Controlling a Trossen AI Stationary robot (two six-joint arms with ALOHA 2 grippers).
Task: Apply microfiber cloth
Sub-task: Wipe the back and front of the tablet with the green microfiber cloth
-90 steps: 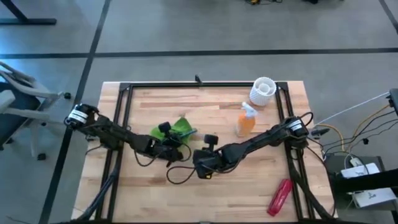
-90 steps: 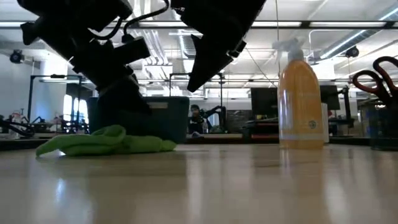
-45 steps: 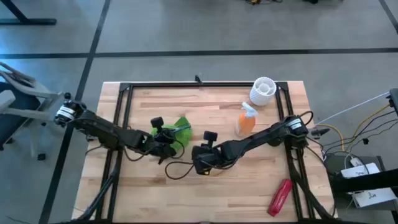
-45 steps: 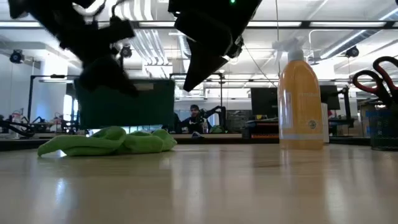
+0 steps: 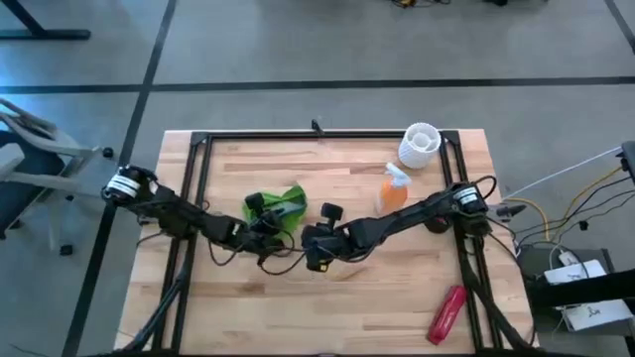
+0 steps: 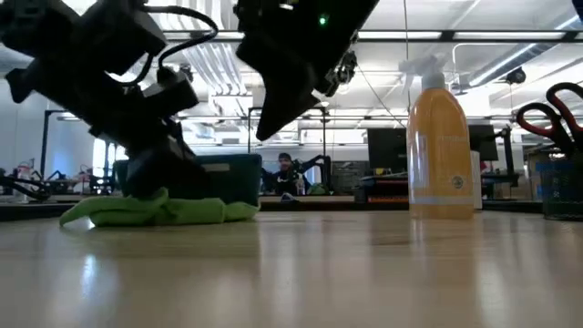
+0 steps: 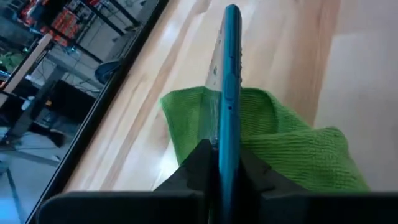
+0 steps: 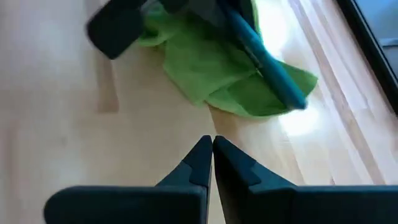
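Note:
The lime-green microfiber cloth [image 5: 286,206] lies crumpled on the wooden table left of centre, and the low view shows the cloth [image 6: 155,210] flat on the tabletop. My left gripper [image 5: 266,216] is shut on a flat dark teal device [image 7: 229,87], held on edge over the cloth [image 7: 292,146]. My right gripper [image 5: 316,250] hangs just right of the cloth with its fingers shut and nothing between them; its wrist view shows the gripper [image 8: 212,152] above bare wood, short of the cloth [image 8: 205,74] and the device [image 8: 268,61]. My left gripper pinches the device's two flat faces [image 7: 225,144] between its two fingers [image 7: 198,163], near the end closest to the wrist. The fingers slant down from the table's left and lie along the device. The device stands on edge, its lower edge [image 6: 187,193] down on the cloth.
An orange spray bottle [image 5: 392,193] stands right of centre, with a white ribbed cup [image 5: 420,144] behind it at the far right. A red tool [image 5: 446,312] lies near the front right corner. Black frame rails [image 5: 198,178] run along the table's sides.
My left gripper raised the device and swung it toward the table's left, then came back and lowered it until its edge sat on the cloth, flattening the cloth's top. My right gripper shifted a little toward the far edge and the cloth, staying shut.

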